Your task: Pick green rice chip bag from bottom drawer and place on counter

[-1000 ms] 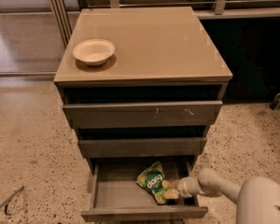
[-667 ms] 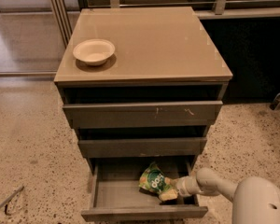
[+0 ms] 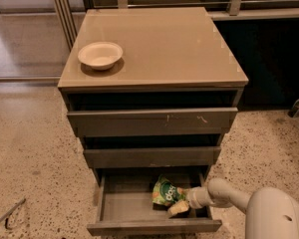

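The green rice chip bag [image 3: 164, 191] lies tilted in the right half of the open bottom drawer [image 3: 120, 203], my gripper's pale finger in front of it. My gripper [image 3: 185, 201] reaches into the drawer from the right on a white arm and is right against the bag's right side. The gripper's tip is partly hidden by the bag. The tan counter [image 3: 164, 46] tops the cabinet above.
A cream bowl [image 3: 100, 54] stands on the counter's left front. The two upper drawers [image 3: 152, 121] are slightly pulled out above the bottom one. My white arm housing [image 3: 274, 215] fills the lower right corner. Speckled floor surrounds the cabinet.
My gripper has shifted a little to the left and deeper into the drawer, and the bag has turned and shifted slightly right, toward the gripper.
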Controlling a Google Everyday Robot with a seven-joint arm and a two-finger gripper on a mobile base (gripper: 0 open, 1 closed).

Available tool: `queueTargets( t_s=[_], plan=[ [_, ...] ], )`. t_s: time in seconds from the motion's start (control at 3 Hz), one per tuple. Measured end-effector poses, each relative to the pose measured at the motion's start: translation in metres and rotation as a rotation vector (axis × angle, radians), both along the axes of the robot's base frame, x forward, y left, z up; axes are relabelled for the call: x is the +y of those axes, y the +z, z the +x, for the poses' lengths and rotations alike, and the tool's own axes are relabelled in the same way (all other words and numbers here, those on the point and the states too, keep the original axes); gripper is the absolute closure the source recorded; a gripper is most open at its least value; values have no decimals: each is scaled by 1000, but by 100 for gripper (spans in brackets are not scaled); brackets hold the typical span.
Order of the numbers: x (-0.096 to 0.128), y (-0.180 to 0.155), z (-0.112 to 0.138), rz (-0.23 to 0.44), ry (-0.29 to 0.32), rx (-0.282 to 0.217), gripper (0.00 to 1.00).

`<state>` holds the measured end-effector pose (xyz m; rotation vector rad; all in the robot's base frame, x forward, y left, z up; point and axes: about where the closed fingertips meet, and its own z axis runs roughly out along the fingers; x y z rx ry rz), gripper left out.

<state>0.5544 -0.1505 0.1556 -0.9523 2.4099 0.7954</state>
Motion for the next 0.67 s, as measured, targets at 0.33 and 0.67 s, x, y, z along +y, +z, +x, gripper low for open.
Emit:
queueTargets(
  t_s=[0.33,0.67],
  plan=[
    [14,-2,-2,-22,47,-31,37],
    [22,-8,-4,-47,81,-57,60]
  ],
)
